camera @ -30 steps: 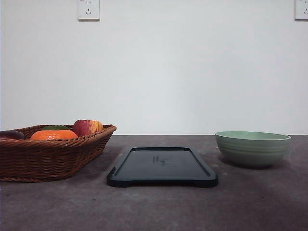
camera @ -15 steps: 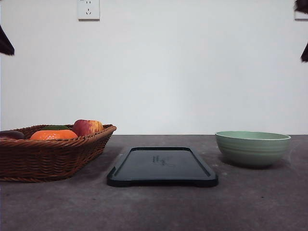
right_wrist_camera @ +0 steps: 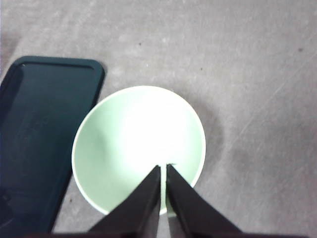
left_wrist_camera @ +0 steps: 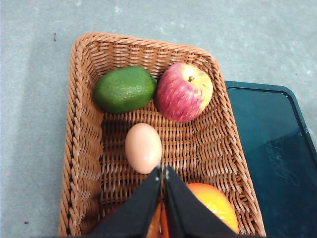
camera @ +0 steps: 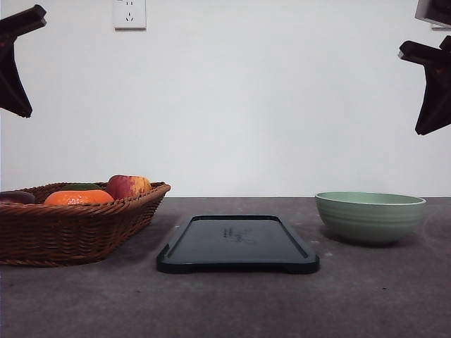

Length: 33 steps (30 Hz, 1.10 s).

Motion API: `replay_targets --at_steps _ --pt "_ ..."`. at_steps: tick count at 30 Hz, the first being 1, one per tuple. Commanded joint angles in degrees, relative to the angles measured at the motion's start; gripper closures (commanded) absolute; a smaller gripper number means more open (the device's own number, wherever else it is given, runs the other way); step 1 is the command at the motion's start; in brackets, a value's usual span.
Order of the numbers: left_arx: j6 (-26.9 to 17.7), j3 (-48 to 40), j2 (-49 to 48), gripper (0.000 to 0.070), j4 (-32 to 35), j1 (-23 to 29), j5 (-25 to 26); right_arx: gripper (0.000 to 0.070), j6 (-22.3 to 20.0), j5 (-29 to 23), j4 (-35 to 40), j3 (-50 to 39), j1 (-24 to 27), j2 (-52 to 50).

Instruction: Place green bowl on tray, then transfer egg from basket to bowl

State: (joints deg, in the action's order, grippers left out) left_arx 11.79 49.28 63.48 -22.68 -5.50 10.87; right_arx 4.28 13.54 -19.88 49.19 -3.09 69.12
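Note:
The green bowl (camera: 370,216) stands empty on the table to the right of the dark tray (camera: 237,243), apart from it. The wicker basket (camera: 74,222) sits at the left. In the left wrist view the basket (left_wrist_camera: 84,148) holds a tan egg (left_wrist_camera: 143,147), with my left gripper (left_wrist_camera: 162,171) shut high above it. My right gripper (right_wrist_camera: 163,168) hangs shut high over the bowl (right_wrist_camera: 133,144), the tray (right_wrist_camera: 39,134) beside it. Both arms show at the top corners of the front view: the left arm (camera: 14,63) and the right arm (camera: 431,84).
The basket also carries a green avocado (left_wrist_camera: 124,89), a red apple (left_wrist_camera: 184,91) and an orange (left_wrist_camera: 210,206). Grey tabletop surrounds the three items. A white wall with sockets (camera: 130,14) rises behind.
Both arms have come down into the top corners of the front view, further in than half a second ago. Bowl, tray and basket have not moved.

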Motion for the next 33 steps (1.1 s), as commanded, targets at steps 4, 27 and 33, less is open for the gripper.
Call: replay_targets --at_steps 4,27,33 --pt "-0.85 1.09 0.52 0.0389 0.35 -0.11 0.39 0.0417 -1.8 -0.09 0.85 1.18 -0.15 0.46" --pt "-0.56 1.09 0.52 0.035 -0.09 -0.15 0.38 0.0313 0.61 0.08 -21.67 21.14 4.42 13.97" --pt "-0.55 1.09 0.52 0.035 -0.11 -0.15 0.38 0.0313 -0.55 0.09 -22.37 24.52 4.35 20.66"
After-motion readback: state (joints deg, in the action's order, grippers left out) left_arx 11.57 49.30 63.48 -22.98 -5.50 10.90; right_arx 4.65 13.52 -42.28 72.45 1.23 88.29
